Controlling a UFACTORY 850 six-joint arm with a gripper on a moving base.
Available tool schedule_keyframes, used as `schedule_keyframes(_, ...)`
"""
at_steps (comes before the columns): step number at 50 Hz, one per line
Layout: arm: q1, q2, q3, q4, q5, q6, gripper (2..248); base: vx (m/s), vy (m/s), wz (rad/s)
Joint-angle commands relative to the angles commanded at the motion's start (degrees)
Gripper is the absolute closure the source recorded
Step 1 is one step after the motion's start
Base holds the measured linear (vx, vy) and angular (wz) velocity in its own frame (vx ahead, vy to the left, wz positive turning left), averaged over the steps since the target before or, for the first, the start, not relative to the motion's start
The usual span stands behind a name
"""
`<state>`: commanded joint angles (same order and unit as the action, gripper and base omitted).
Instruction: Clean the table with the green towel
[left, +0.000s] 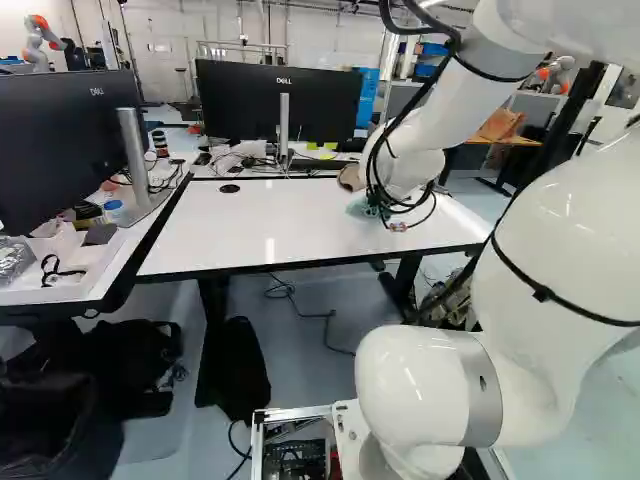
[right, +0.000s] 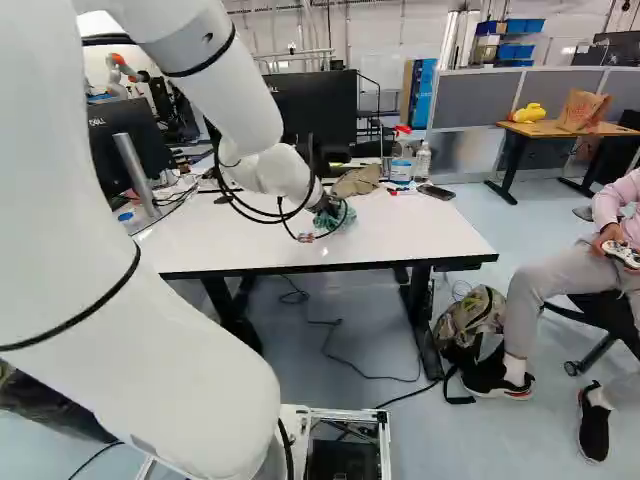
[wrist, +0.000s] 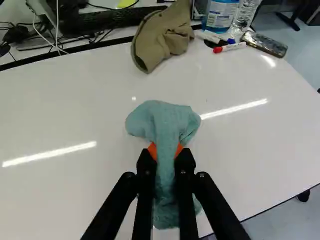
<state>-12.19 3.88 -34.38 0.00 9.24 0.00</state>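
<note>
The teal-green cloth towel (wrist: 165, 120) lies in the black pincer with orange pads (wrist: 166, 152), so we have nothing to reach for: the coming move turns on where the towel sits against the white rectangular table (wrist: 75, 110). The pincer is closed to a narrow gap with a fold of the towel pinched between its fingers. The cloth's long axis runs along the gripper's own line, a rounded bunch spreading ahead of the fingertips and a tail running back between the fingers. It looks to be on or just over the top; we cannot tell how firmly it presses.

In the left base view the towel is toward the right part of the table, and most of the white top lies to its left. We judge that a sideways sweep that way would cover the most surface, with the bunch leading as the wiping pad.

Straight ahead of the bunch, near the far edge and apart from it, lies a crumpled khaki fabric cap (wrist: 162, 37). Beyond and to one side are a red-capped white marker (wrist: 229, 47), a white tub with a blue label (wrist: 220, 12), a clear plastic bottle (wrist: 246, 12) and a dark flat glossy slab (wrist: 264, 44). A long push forward could shove the cap, and one slanting toward the tub could roll the marker, so we should keep our strokes short of them.
</note>
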Motion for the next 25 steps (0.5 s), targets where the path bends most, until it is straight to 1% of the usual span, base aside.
schedule_keyframes(25,-3.55,-2.72,-6.25,0.00,0.00,0.00,200,0.000,0.000,0.000)
